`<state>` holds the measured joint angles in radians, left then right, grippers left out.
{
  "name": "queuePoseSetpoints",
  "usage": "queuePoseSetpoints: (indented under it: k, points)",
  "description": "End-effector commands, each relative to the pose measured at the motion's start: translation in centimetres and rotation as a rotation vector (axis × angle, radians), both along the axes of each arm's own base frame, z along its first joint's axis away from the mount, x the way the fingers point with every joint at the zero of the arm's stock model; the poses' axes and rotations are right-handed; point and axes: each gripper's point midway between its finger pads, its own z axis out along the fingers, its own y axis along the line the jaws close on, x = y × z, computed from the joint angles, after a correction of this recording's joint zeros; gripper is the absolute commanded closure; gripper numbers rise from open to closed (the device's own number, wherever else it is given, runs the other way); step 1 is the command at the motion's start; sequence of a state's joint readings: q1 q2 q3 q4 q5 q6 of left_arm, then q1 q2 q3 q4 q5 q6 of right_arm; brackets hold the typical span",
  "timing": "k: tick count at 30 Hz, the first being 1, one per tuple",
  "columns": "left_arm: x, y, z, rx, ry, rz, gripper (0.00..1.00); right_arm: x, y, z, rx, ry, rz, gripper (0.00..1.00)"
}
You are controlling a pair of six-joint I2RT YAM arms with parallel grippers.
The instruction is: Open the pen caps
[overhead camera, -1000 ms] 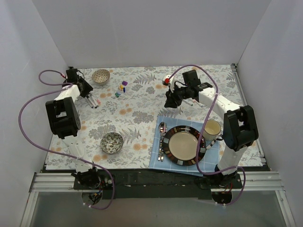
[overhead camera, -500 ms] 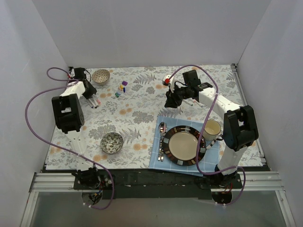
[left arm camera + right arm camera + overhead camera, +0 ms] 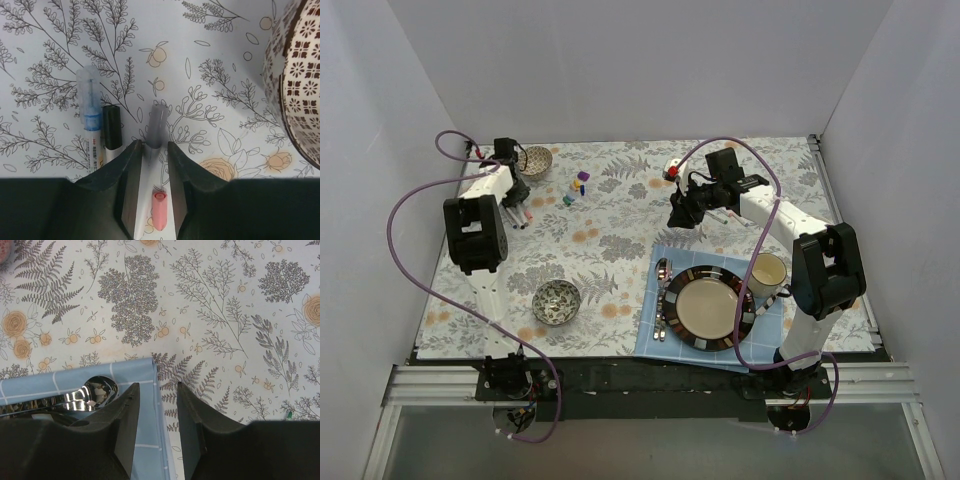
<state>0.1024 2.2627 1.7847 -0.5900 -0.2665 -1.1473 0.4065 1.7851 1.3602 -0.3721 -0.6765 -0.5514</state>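
Observation:
My left gripper is down on the floral cloth at the far left. Its jaws are closing on a white pen with a grey cap. A small pink cap lies between the fingers. Two more pens lie just to the left, one with a clear blue cap and one with a black cap. Loose purple, yellow and blue caps cluster mid-table. A red cable plug sits on the right arm. My right gripper is open and empty over the placemat corner.
A patterned bowl stands right beside the left gripper. A second bowl sits near front left. The blue placemat holds a spoon, a plate and a mug.
My left arm has turned and come down over the pens by the bowl. The right arm has not moved.

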Motion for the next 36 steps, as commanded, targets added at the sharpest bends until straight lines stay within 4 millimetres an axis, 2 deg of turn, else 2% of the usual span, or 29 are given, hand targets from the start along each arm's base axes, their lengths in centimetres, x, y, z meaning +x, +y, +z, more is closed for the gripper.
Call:
queuePoseSetpoints:
  k: [1, 8, 11, 16, 18, 20, 23, 25, 26, 27, 29, 30, 31, 32, 34, 35, 36]
  points:
    - [-1.0, -0.4, -0.6, 0.078, 0.084, -0.029, 0.76, 0.2, 0.4, 1.4, 0.017, -0.035, 0.015, 0.57]
    - [-1.2, -0.4, -0.9, 0.081, 0.099, -0.034, 0.96, 0.2, 0.4, 1.7, 0.020, -0.040, 0.016, 0.57]
    - [-1.0, -0.1, 0.2, 0.092, 0.072, -0.021, 1.00, 0.2, 0.4, 1.8, 0.023, -0.042, 0.017, 0.57]
    - [-0.3, -0.3, 4.3, 0.091, -0.044, -0.020, 1.00, 0.1, 0.4, 1.7, 0.027, -0.038, 0.018, 0.57]
    - [0.2, -0.8, 5.6, 0.067, -0.098, -0.034, 1.00, 0.1, 0.5, 1.8, 0.031, -0.036, 0.022, 0.57]
    - [0.2, -1.3, 7.8, 0.048, -0.156, -0.046, 1.00, 0.0, 0.5, 1.8, 0.032, -0.034, 0.023, 0.57]
    - [-0.5, -3.2, 10.2, -0.029, -0.237, -0.110, 1.00, -0.2, 0.6, 1.9, 0.040, -0.031, 0.032, 0.57]
    - [-1.2, -5.1, 10.8, -0.106, -0.277, -0.169, 1.00, -0.5, 0.8, 2.0, 0.056, -0.024, 0.046, 0.57]
    - [-2.0, -5.7, 11.9, -0.128, -0.324, -0.189, 1.00, -0.6, 0.9, 1.9, 0.063, -0.017, 0.054, 0.57]
    - [-2.6, -7.5, 12.0, -0.204, -0.342, -0.249, 1.00, -1.1, 1.2, 2.2, 0.085, -0.002, 0.072, 0.57]
    - [-4.3, -9.2, 12.9, -0.268, -0.413, -0.309, 1.00, -1.6, 1.7, 2.3, 0.124, 0.020, 0.092, 0.50]
    - [-4.9, -10.6, 13.7, -0.315, -0.455, -0.362, 1.00, -2.3, 2.1, 2.8, 0.165, 0.043, 0.120, 0.47]
    - [-5.6, -12.4, 14.5, -0.396, -0.495, -0.413, 1.00, -3.1, 2.4, 2.4, 0.190, 0.101, 0.124, 0.41]
    - [-6.7, -13.6, 15.6, -0.418, -0.565, -0.459, 1.00, -3.1, 2.8, 2.9, 0.228, 0.104, 0.138, 0.39]
    - [-7.9, -16.5, 17.0, -0.477, -0.625, -0.541, 1.00, -5.0, 3.5, 3.5, 0.315, 0.224, 0.185, 0.34]
    - [-8.2, -18.6, 18.4, -0.499, -0.683, -0.592, 1.00, -5.0, 4.0, 4.1, 0.353, 0.238, 0.198, 0.33]
    - [-9.7, -20.7, 18.5, -0.527, -0.692, -0.634, 1.00, -5.7, 4.4, 4.7, 0.395, 0.271, 0.228, 0.33]
